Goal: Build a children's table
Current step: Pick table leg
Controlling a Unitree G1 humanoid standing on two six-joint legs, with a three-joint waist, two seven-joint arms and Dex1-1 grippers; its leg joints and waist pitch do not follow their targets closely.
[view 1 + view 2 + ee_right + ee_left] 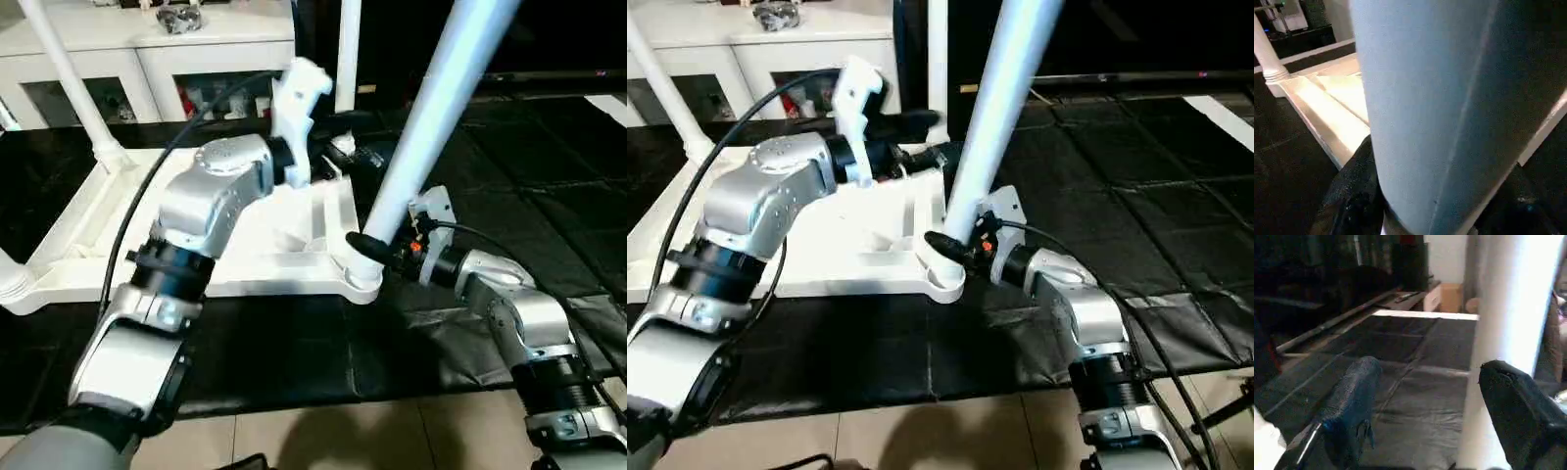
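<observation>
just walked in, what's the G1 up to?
It's assembling a white children's table. The tabletop lies upside down on the black mat. The right hand is closed around the base of a leg at the near corner socket, the leg leaning. The left hand is open, hovering beside that leg higher up. Other legs, such as the far-left leg, already stand in their sockets.
</observation>
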